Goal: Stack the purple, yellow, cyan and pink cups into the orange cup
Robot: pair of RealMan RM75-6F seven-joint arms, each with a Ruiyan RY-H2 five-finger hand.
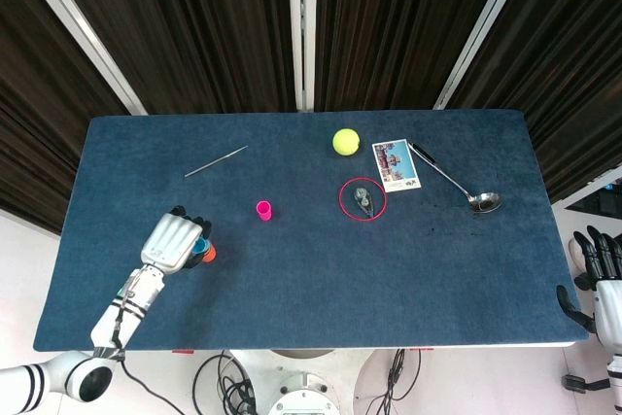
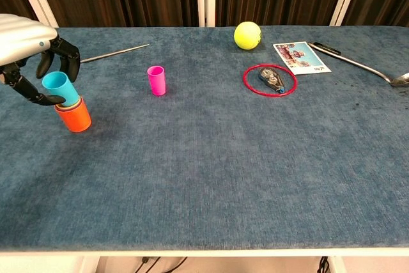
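Left hand (image 2: 29, 46) holds the cyan cup (image 2: 57, 87) with its fingers curled around it, and the cup is just at the mouth of the orange cup (image 2: 73, 114).

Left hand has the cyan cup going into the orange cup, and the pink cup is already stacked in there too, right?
Not quite: the pink cup stands alone on the table, as the chest view shows. The left hand does hold the cyan cup at the orange cup.
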